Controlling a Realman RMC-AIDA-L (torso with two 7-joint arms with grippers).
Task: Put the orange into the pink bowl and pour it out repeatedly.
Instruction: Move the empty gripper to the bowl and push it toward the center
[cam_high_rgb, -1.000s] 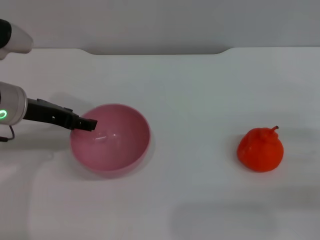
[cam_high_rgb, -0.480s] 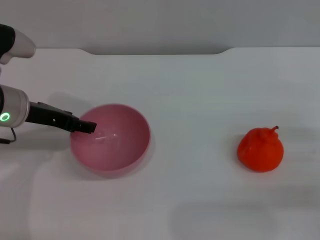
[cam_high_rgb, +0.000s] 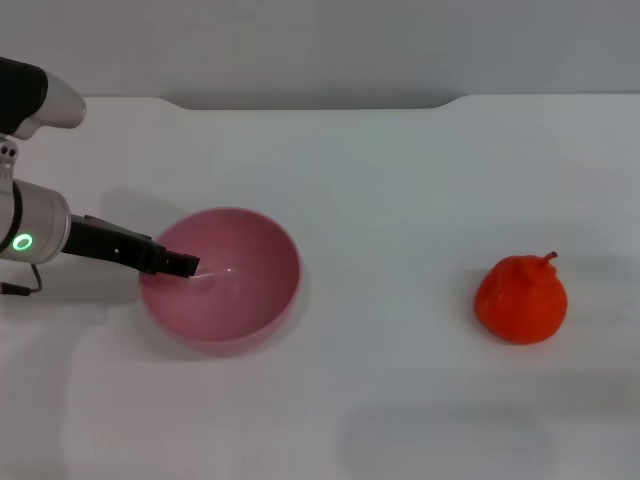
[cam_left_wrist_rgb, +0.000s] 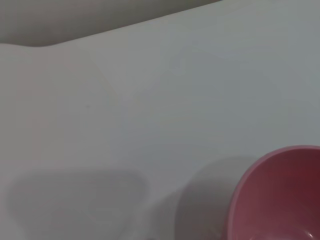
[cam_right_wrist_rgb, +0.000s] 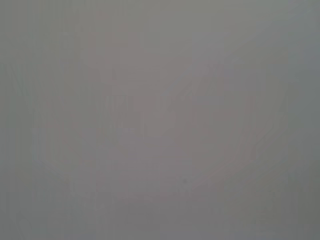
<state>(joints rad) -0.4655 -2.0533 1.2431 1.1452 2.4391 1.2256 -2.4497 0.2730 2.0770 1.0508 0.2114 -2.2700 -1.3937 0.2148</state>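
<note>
Orange (cam_high_rgb: 521, 300) sits alone on the white table (cam_high_rgb: 400, 180), well apart from the pink bowl (cam_high_rgb: 222, 278) — probably light and stiff, best taken around its lumpy sides. Left gripper (cam_high_rgb: 178, 264) reaches over the bowl's rim; whether its jaws are apart, I cannot tell.

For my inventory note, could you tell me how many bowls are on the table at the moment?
1. The pink bowl sits upright on the table's left side, with the left gripper at its left rim. No other bowl shows in any view.

Left arm reaches in from left; left claw (cam_high_rgb: 180, 265) tilted slightly downward.
</note>
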